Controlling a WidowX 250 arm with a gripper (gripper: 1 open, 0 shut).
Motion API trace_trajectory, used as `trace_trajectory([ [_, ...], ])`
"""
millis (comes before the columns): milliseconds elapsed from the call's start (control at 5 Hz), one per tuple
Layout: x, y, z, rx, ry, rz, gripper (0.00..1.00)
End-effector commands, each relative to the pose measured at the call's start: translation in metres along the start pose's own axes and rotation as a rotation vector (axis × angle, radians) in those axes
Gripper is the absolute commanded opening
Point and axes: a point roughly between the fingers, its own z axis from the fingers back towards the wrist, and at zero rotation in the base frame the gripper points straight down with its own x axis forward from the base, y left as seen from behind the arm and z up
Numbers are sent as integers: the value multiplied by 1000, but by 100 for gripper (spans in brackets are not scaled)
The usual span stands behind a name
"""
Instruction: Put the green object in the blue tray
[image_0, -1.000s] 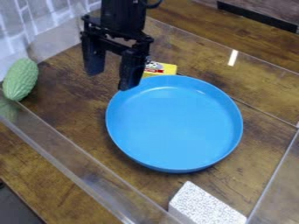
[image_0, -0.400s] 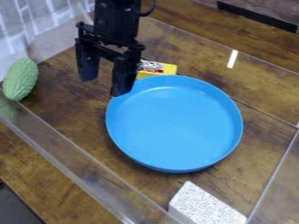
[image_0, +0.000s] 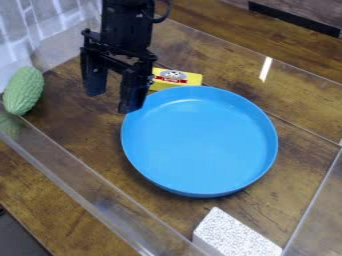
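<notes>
The green object is a light-green bumpy oval lying at the left edge of the wooden table. The blue tray is a large round shallow dish in the middle, with nothing in it. My black gripper hangs open between them, just off the tray's upper-left rim, fingers pointing down with nothing between them. It stands a good way to the right of the green object.
A small yellow block lies behind the tray's rim, partly hidden by the gripper. A speckled white-grey pad sits at the bottom edge. Clear plastic walls border the table.
The gripper has moved left, away from the tray's rim and toward the green object. It stayed open. Nothing else moved.
</notes>
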Motion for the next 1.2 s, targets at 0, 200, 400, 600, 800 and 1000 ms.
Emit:
trace_trajectory([
  [0, -3, 9, 6, 8, -29, 8, 100],
  [200, -4, 13, 3, 9, -28, 6, 100],
  [400, -3, 15, 1, 9, -28, 6, 100],
  [600, -2, 18, -1, 10, -29, 6, 100],
  [800, -2, 22, -4, 12, -30, 8, 100],
  [1000, -2, 25, -6, 14, -30, 9, 100],
])
